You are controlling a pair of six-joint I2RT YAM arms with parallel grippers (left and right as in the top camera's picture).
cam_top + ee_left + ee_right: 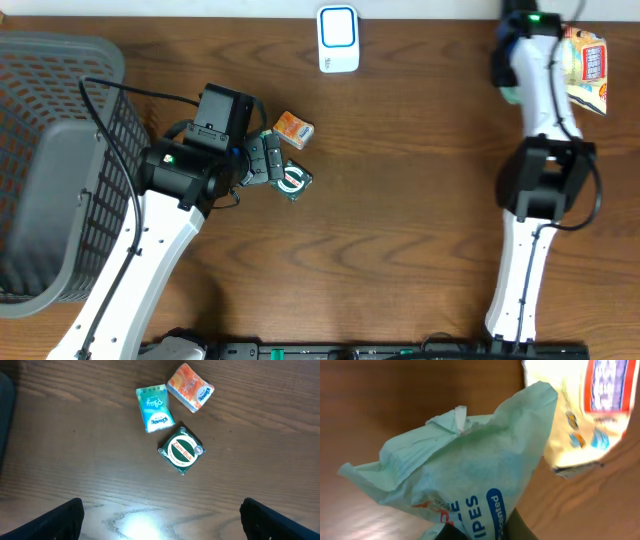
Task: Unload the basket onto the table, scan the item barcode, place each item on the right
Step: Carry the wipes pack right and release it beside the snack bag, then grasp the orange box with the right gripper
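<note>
My right gripper [487, 532] is shut on a pale green wipes pack [470, 460], crumpled, with blue lettering, which fills the right wrist view. In the overhead view this gripper [512, 62] is at the table's far right corner, well right of the white and blue scanner [338, 38] at the back edge. My left gripper [160, 520] hangs open above bare wood, its dark fingers [55, 522] wide apart. Just beyond it lie a green Zam-Buk packet [182, 450], a teal tissue pack [154, 408] and an orange tissue pack [190, 387].
A grey mesh basket [60, 150] stands at the left edge of the table. A yellow snack bag [588, 65] lies at the far right, right beside the held wipes pack. Bare wood separates the two arms.
</note>
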